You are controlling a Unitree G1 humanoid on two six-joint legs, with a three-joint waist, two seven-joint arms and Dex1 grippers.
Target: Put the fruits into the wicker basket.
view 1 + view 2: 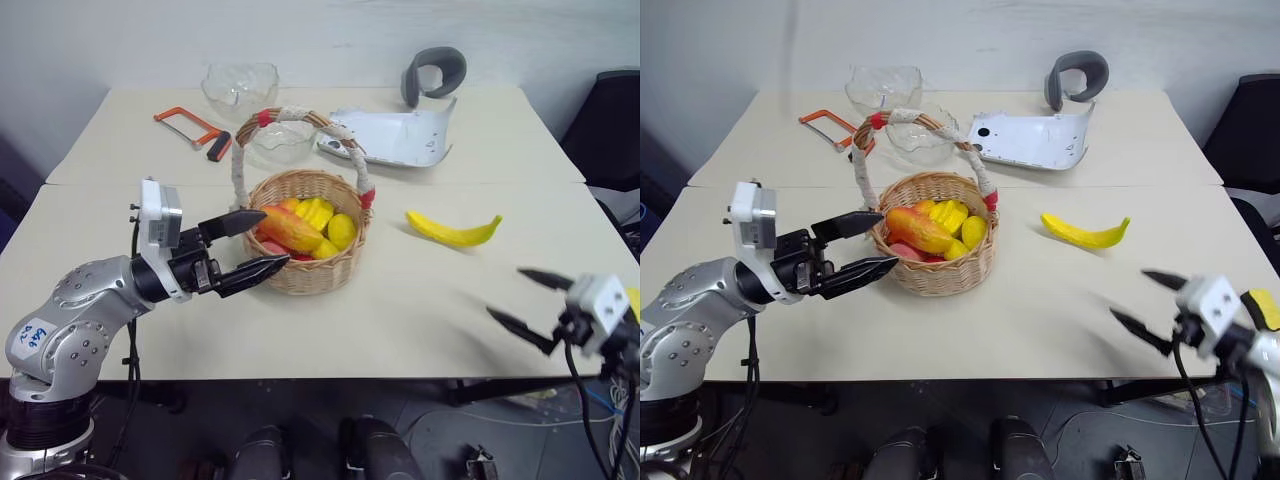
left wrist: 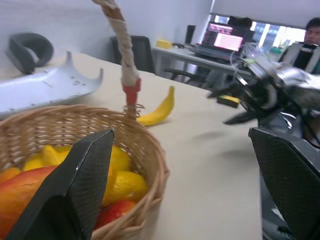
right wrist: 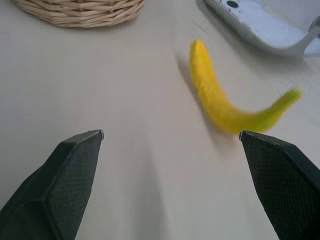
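Note:
The wicker basket (image 1: 300, 275) stands mid-table with its taped handle (image 1: 240, 160) arched over it. An orange-yellow mango (image 1: 290, 228) lies inside on other yellow and red fruit. My left gripper (image 1: 275, 240) is open at the basket's left rim, one finger over the mango's end and one in front of the basket wall, with nothing held between them. The banana (image 1: 452, 232) lies on the table to the right of the basket. My right gripper (image 1: 505, 292) hangs open and empty near the table's front right edge, short of the banana (image 3: 220, 100).
Behind the basket stand two clear glass bowls (image 1: 240, 85) (image 1: 282, 140). An orange hacksaw (image 1: 190, 128) lies at the back left and a white plastic panel (image 1: 400, 135) with a grey curved cushion (image 1: 435, 72) at the back right. A person (image 2: 310, 35) sits at a far desk.

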